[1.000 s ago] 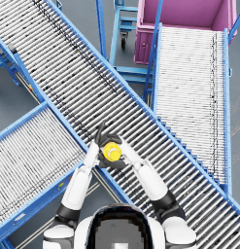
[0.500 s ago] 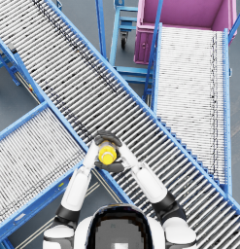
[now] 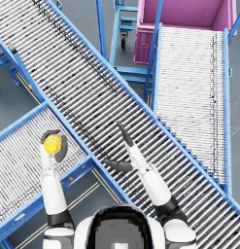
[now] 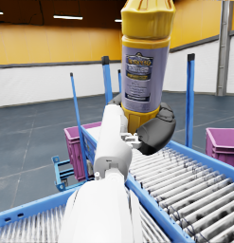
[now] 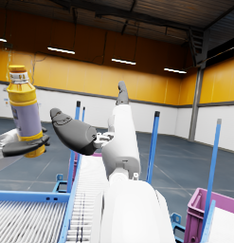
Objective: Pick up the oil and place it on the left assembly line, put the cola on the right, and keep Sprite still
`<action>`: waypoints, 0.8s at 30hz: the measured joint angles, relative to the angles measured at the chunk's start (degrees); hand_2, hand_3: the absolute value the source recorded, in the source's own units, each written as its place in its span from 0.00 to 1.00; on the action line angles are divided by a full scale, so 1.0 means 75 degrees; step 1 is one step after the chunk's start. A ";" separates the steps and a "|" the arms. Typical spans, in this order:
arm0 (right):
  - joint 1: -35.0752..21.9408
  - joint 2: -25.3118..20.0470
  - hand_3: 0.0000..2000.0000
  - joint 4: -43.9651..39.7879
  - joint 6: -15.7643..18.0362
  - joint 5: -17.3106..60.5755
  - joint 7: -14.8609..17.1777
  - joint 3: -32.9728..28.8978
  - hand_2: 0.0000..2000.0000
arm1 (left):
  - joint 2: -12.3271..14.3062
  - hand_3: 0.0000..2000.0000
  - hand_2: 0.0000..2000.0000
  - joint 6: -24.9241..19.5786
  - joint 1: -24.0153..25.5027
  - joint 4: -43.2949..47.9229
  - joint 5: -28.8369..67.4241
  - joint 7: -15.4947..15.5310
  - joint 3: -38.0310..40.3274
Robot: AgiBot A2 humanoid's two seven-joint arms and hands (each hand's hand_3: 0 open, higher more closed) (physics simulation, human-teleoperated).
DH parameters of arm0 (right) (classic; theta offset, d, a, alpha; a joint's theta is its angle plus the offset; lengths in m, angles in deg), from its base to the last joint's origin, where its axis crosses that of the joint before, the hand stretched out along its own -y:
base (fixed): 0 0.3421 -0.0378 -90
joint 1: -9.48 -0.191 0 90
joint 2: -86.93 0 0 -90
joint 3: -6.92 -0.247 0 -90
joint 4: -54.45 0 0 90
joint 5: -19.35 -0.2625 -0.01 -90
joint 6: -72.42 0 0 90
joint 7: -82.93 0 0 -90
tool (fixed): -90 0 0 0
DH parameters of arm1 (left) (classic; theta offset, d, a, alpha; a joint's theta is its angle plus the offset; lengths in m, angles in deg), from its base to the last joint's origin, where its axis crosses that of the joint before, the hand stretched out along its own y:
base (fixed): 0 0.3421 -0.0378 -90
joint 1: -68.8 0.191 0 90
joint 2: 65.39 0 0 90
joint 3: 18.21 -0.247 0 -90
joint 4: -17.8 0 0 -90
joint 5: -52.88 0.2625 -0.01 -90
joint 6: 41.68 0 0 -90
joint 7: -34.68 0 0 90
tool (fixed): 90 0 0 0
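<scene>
Holding the oil [image 4: 146, 71] upright in my left hand [image 4: 155, 129], I have the fingers wrapped round its lower body, below the purple label, with the yellow cap on top. In the head view it hangs above the left line [image 3: 17, 170], near that line's inner rail and clear of the rollers. My right hand [image 3: 128, 156] is empty, its fingers spread wide, over the middle line [image 3: 92, 92].

The bottle looks like rigid plastic with a smooth, glossy skin. I judge it stiff enough to squeeze firmly, but likely to slip if the grip slackens. If it is full it should be fairly heavy. With most of the tall body standing above my fingers, the weight sits high and will want to tip.

The low hold suits a set-down, since the base can meet the rollers first. Rollers give uneven footing, so a tall, narrow bottle could topple. I would lower it straight, base flat, and let go only once it stands.
</scene>
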 measured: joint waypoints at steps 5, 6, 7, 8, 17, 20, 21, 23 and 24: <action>-0.0062 -0.0176 0.00 -0.0145 0.0000 0.0000 0.0000 0.0147 0.00 | 0.0042 1.00 1.00 0.0023 0.0137 -0.0822 0.0000 -0.0012 0.1229; -0.0064 -0.0200 0.00 -0.0162 0.0000 0.0000 0.0000 0.0161 0.00 | 0.0019 0.84 0.32 0.0026 0.0129 -0.1030 -0.0001 -0.0005 0.1419; -0.0066 -0.0224 0.00 -0.0190 0.0000 0.0000 0.0000 0.0173 0.00 | -0.0010 0.67 0.00 0.0112 0.0109 -0.1210 -0.0002 0.0003 0.1606; -0.0065 -0.0246 0.00 -0.0210 0.0000 0.0000 0.0000 0.0178 0.00 | -0.0039 0.51 0.00 0.0145 0.0088 -0.1363 -0.0003 0.0006 0.1811; -0.0016 -0.0391 0.00 -0.0309 0.0000 -0.0001 0.0000 0.0134 0.00 | -0.0780 0.00 0.00 0.0307 -0.0385 -0.1821 -0.0005 0.0024 0.3719; -0.0014 -0.0448 0.00 -0.0305 0.0000 -0.0001 0.0000 0.0033 0.00 | -0.1222 0.00 0.00 0.0315 -0.0645 -0.1672 -0.0008 0.0025 0.4103; -0.0445 0.0134 0.00 -0.0305 -0.0001 -0.0006 0.0000 0.0657 0.00 | -0.1300 0.00 0.00 0.0316 -0.0708 -0.1596 -0.0008 0.0025 0.4116; -0.0455 0.0192 0.00 -0.0266 0.0000 0.0002 0.0000 0.0428 0.00 | -0.1378 0.00 0.00 0.0318 -0.0773 -0.1397 -0.0008 0.0025 0.4024; -0.0442 0.0179 0.00 -0.0261 0.0000 0.0002 0.0000 0.0319 0.00 | -0.1395 0.00 0.00 0.0318 -0.0787 -0.1305 -0.0008 0.0026 0.3949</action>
